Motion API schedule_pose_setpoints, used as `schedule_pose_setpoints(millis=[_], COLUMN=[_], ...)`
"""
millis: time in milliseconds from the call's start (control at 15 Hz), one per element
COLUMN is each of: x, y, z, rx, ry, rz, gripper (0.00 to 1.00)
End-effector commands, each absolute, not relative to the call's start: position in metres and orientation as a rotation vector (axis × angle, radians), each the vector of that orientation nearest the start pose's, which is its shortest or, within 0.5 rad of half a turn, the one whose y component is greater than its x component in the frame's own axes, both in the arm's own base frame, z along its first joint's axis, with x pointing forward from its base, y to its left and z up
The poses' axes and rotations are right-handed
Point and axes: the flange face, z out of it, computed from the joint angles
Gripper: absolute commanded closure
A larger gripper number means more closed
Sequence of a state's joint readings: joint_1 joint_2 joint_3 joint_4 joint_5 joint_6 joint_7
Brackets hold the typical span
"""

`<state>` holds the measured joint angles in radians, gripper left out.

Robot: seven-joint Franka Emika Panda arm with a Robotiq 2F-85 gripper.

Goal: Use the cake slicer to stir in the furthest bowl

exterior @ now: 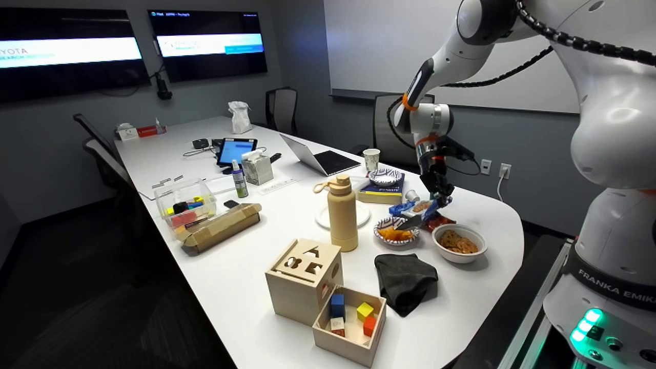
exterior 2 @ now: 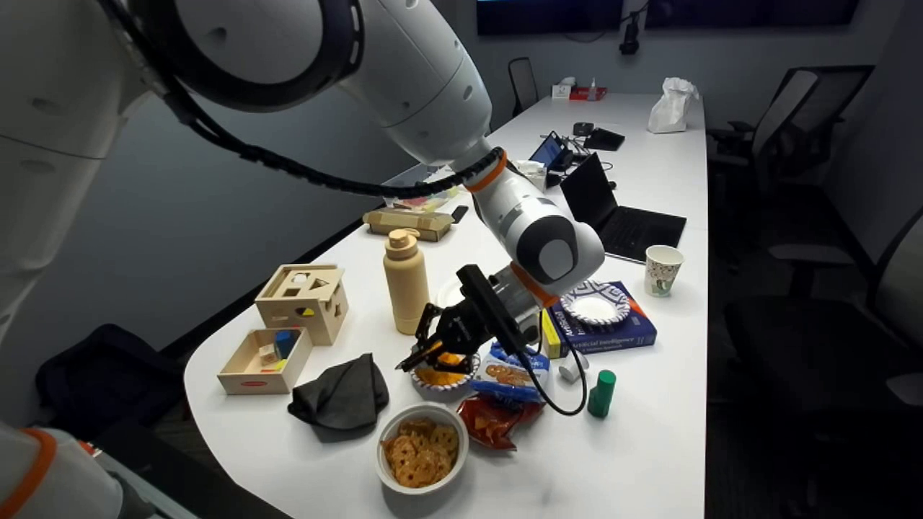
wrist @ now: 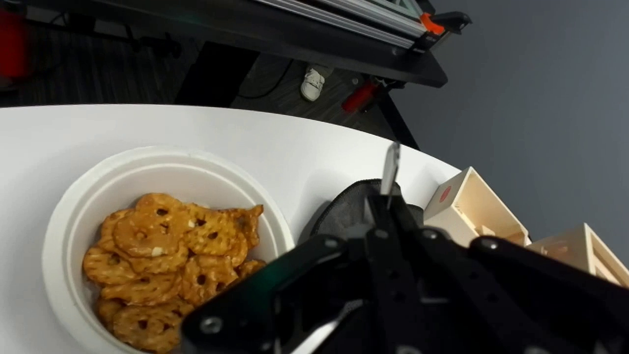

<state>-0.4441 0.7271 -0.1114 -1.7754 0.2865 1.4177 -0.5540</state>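
Observation:
The furthest bowl is a shallow, empty, white bowl with a dark blue pattern on a book; it also shows in an exterior view. My gripper is shut on the cake slicer. The slicer's grey blade slants down over the orange-filled bowl; I cannot tell if it touches the contents. In the wrist view the closed fingertips pinch the slicer, whose thin metal end sticks out past them. In an exterior view the gripper mostly hides the slicer.
A white bowl of pretzel crisps stands near the table edge. A tan bottle, black cloth, wooden boxes, blue snack pack, red bag, book and paper cup stand around.

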Motion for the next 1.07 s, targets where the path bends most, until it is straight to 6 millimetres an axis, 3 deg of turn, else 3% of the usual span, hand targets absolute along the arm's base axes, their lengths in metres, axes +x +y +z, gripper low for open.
schedule_pose_setpoints(millis=[0, 467, 1000], x=[0.473, 0.480, 0.483], y=[-0.250, -0.259, -0.241], z=[0.132, 0.142, 0.152], rx=[-2.245, -2.301, -2.275], ry=[0.333, 0.509, 0.361], rz=[1.002, 0.992, 1.159], gripper=[0.99, 0.99, 0.99])
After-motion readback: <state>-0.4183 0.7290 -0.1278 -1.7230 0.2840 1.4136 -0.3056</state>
